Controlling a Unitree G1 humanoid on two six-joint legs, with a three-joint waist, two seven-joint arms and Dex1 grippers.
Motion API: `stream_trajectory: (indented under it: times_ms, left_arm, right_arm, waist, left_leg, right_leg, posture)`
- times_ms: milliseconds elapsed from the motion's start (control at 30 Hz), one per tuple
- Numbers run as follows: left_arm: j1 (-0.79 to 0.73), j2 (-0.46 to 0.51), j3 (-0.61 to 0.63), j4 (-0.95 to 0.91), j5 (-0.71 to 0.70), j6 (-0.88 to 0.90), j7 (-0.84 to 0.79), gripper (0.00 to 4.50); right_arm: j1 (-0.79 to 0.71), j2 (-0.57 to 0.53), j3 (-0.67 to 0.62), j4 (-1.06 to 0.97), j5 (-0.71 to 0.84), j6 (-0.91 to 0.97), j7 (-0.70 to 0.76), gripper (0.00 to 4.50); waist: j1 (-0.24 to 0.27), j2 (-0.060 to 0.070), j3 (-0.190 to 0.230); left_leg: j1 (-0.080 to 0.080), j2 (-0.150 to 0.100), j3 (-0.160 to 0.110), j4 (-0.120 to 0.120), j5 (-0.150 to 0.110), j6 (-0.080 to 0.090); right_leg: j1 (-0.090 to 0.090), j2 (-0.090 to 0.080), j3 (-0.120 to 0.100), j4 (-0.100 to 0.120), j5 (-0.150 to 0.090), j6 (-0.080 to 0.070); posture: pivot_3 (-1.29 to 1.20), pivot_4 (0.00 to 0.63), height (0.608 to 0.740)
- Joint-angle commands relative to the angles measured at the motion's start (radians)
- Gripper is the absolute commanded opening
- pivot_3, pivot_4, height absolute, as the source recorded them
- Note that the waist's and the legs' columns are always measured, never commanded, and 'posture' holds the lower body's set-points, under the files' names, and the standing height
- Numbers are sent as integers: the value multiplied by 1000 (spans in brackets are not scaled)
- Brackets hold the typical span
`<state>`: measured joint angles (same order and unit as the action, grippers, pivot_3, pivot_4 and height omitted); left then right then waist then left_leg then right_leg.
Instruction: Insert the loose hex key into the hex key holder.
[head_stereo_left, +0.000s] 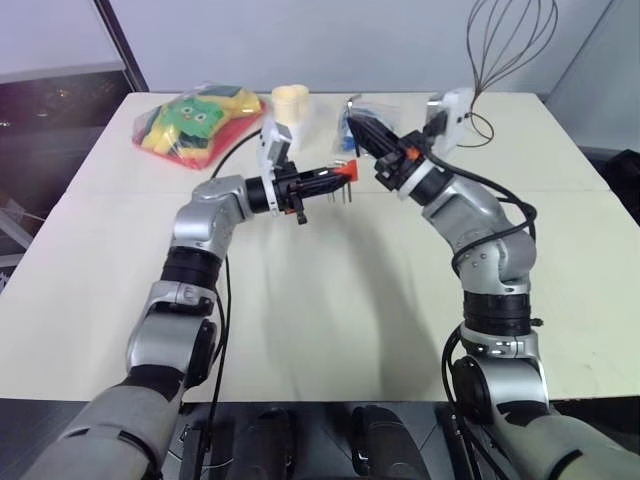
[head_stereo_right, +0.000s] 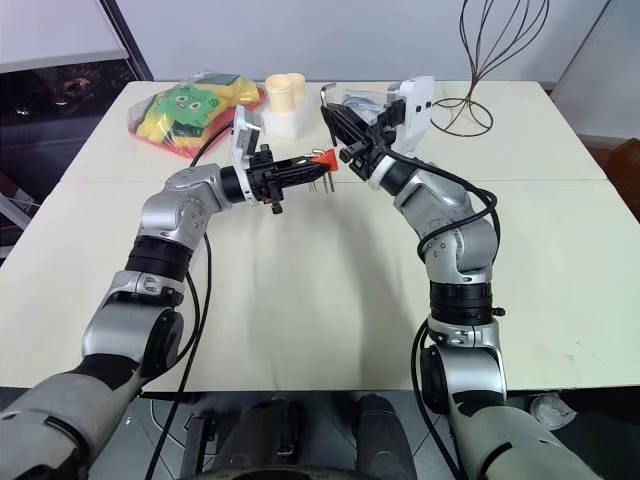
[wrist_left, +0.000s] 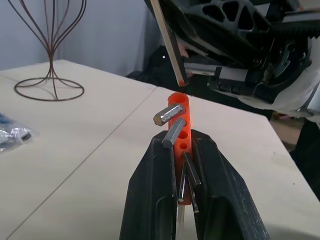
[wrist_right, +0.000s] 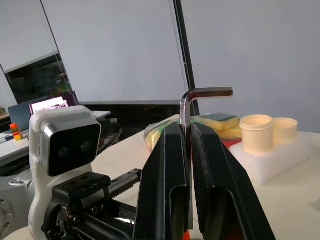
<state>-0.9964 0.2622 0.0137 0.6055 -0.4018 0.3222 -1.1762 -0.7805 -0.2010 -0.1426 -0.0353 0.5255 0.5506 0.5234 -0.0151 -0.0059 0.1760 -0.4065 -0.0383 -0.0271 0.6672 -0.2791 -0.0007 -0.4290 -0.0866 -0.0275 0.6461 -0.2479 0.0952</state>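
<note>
My left gripper (wrist_left: 182, 142) is shut on the hex key holder (wrist_left: 178, 107), a red-orange block with short grey keys sticking out. It holds the block level above the table's middle (head_stereo_left: 346, 172). My right gripper (wrist_right: 186, 131) is shut on the loose hex key (wrist_right: 186, 107), a thin silver rod whose bent end (wrist_right: 212, 92) points sideways above the fingers. In the left wrist view the rod's (wrist_left: 166, 40) lower tip hangs just above the holder's top end; I cannot tell if they touch. From the head, the right gripper (head_stereo_right: 342, 128) sits just right of and above the holder (head_stereo_right: 322, 160).
On the cream table (head_stereo_left: 330, 300) a red-yellow-green plastic bag (head_stereo_left: 195, 122) lies at the far left. Two cream cups on a white foam block (head_stereo_left: 290, 108) stand behind the grippers. A wire stand (head_stereo_left: 505, 50) rises at the far right, with a clear packet (head_stereo_right: 362, 98) beside it.
</note>
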Motion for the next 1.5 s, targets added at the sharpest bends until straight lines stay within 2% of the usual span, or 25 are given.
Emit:
stream_trajectory:
  times_ms: [33, 633, 1200, 1500]
  left_arm:
    - [-14, -4, -1, -25, 6, -27, -1, 0]
    - [-50, -18, 46, 1, -16, -17, 16, 0]
    - [2, -2, 26, -95, -38, 37, -3, 0]
    - [-1, -8, 24, -88, -32, 26, 7, 0]
  right_arm:
    - [-25, 6, 0, -33, 19, -27, -3, 21]
    - [-4, 12, 4, -36, 23, -33, -13, 21]
    - [-7, -1, 4, -11, 19, -58, -8, 21]
    - [-3, 1, 7, -17, 22, -54, -9, 21]
  waist:
    - [0, 0, 0]
    - [0, 0, 0]
    - [0, 0, 0]
    - [0, 0, 0]
  left_leg:
    - [0, 0, 0, 0, 0, 0]
    - [0, 0, 0, 0, 0, 0]
    - [0, 0, 0, 0, 1, -1]
    - [0, 0, 0, 0, 1, -1]
  right_leg:
    - [0, 0, 0, 0, 0, 0]
    - [0, 0, 0, 0, 0, 0]
    - [0, 0, 0, 1, 0, 0]
    - [0, 0, 0, 1, 0, 0]
  posture:
    - [0, 150, 740]
    - [0, 150, 740]
    - [0, 150, 740]
    - [0, 150, 740]
